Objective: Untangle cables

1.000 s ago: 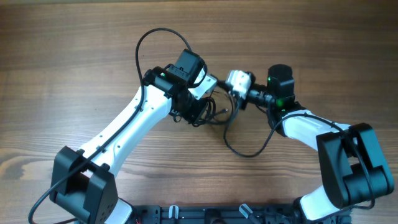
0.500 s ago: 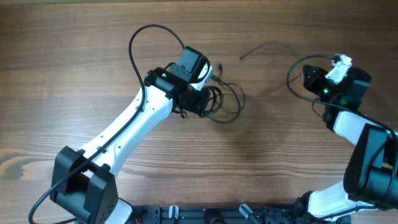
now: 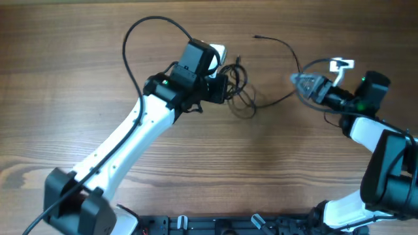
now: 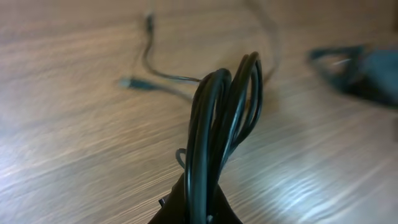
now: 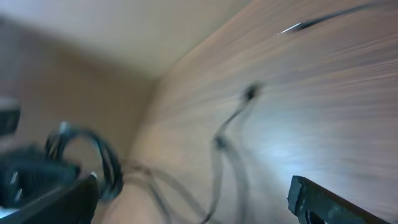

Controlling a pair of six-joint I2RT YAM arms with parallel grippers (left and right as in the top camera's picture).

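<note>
Toward the far edge of the bench (image 3: 72, 59), a little right of its middle, my left tool (image 3: 221, 83) stays clamped on the looped bunch of cables (image 3: 240, 86). My right tool (image 3: 320, 77), pinched shut right beside it a second ago, has swung out toward the right edge and now stands with its jaws wide apart, holding nothing that I can see. That pull has drawn one cord (image 3: 287, 47) out of the bunch, its plug end (image 3: 256, 37) near the far edge, so I judge one strand partly freed and the rest still tangled.
</note>
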